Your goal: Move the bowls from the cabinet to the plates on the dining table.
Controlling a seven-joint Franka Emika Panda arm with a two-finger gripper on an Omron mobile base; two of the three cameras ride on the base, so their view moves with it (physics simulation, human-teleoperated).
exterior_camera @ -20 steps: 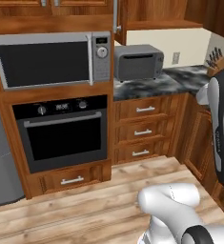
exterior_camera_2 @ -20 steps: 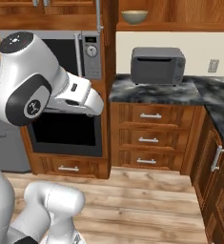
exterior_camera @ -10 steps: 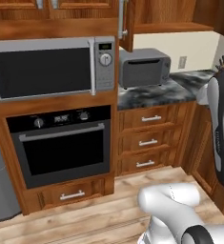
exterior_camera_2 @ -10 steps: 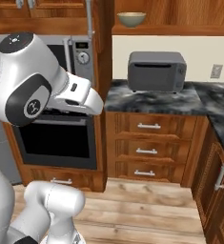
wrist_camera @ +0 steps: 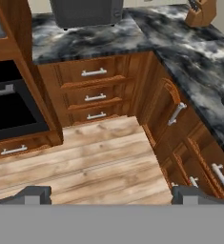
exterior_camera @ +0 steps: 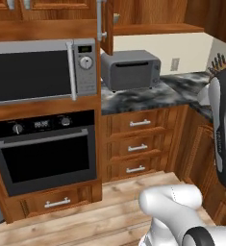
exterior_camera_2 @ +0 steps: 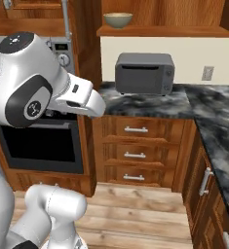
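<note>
One grey-olive bowl [exterior_camera_2: 118, 19] with a pale rim stands on the wooden shelf of the open wall cabinet [exterior_camera_2: 164, 31], above the toaster oven. The cabinet's door [exterior_camera: 106, 26] hangs open, edge-on, with its silver bar handle. The second bowl, the plates and the dining table are out of view. My gripper [wrist_camera: 112, 195] is open with nothing between its fingertips [wrist_camera: 33, 193]. It looks down at the wooden floor and the corner drawers, well below the shelf and apart from the bowl.
A grey toaster oven [exterior_camera_2: 144, 73] sits on the small marbled counter [exterior_camera_2: 184, 104], over wooden drawers [exterior_camera_2: 135, 154]. A microwave [exterior_camera: 37, 72] and black oven [exterior_camera: 44, 153] fill the left. A knife block [wrist_camera: 199, 13] stands at the counter's corner. Open wooden floor [wrist_camera: 85, 157] lies below.
The whole picture has slid left and grown larger in both base views, so the base has driven nearer to the counter. The bowl stays on its shelf.
</note>
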